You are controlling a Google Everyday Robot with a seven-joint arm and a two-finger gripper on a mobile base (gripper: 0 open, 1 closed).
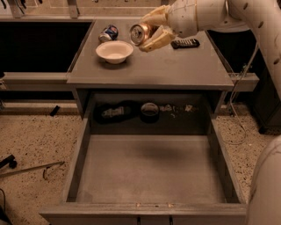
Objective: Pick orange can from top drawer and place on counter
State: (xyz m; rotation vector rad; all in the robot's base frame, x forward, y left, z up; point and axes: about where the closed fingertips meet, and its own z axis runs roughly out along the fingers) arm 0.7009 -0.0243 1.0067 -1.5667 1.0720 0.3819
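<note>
One orange can [138, 34] gripped sideways in end effector [149, 33], above counter [175, 66], beside bowl [114, 51].

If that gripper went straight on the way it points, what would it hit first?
Probably the crushed blue-and-white can on the grey counter; the gripper, holding the shiny orange can, may pass above it.

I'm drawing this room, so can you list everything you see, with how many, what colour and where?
orange can: one, orange-gold, held over the counter's back
blue-and-white can: one, on the counter, back left
bowl: one, white, on the counter, left
remote: one, black, on the counter, back right
counter: one, grey
top drawer: one, grey, open below the counter
round roll: one, dark, in the recess behind the drawer
gripper: one, cream, shut on the orange can
arm: one, white, top right
</note>
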